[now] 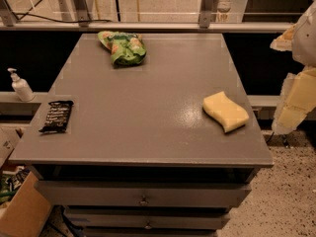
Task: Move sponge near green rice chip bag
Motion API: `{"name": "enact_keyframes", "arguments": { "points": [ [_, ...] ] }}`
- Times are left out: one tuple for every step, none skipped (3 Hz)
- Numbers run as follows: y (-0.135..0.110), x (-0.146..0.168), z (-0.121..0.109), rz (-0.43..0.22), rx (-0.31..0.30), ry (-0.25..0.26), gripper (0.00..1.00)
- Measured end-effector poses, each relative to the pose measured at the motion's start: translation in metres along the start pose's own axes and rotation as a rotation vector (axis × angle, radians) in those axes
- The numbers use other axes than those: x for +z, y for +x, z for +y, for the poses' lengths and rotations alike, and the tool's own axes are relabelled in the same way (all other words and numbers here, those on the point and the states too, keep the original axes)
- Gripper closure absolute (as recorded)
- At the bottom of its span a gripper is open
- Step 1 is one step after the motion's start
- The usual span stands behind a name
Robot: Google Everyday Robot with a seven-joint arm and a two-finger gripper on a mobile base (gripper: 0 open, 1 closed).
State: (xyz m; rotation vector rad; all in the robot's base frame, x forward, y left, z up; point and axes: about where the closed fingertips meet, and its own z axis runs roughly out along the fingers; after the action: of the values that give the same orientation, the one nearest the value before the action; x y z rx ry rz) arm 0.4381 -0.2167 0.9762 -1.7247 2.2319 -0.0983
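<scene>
The pale yellow sponge [225, 111] lies flat on the grey tabletop [143, 107] near its right edge. The green rice chip bag [123, 47] lies at the far side of the table, left of centre. My gripper [296, 93] hangs at the right edge of the view, off the table and to the right of the sponge, not touching it. Its pale yellow fingers [292, 107] point downward.
A flat black snack bar wrapper [57, 116] lies near the table's left edge. A white pump bottle [20, 85] stands on a ledge to the left. Drawers [143, 196] sit under the tabletop. A cardboard box [19, 206] is at the lower left.
</scene>
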Motion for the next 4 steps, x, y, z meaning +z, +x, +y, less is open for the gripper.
{"name": "enact_keyframes", "arguments": {
  "points": [
    [0.000, 0.000, 0.000, 0.000, 0.000, 0.000, 0.00],
    [0.000, 0.006, -0.001, -0.030, 0.011, -0.007, 0.00],
    [0.001, 0.039, -0.012, -0.080, 0.025, -0.014, 0.00],
    [0.000, 0.074, -0.034, -0.144, 0.033, -0.001, 0.00]
  ]
}}
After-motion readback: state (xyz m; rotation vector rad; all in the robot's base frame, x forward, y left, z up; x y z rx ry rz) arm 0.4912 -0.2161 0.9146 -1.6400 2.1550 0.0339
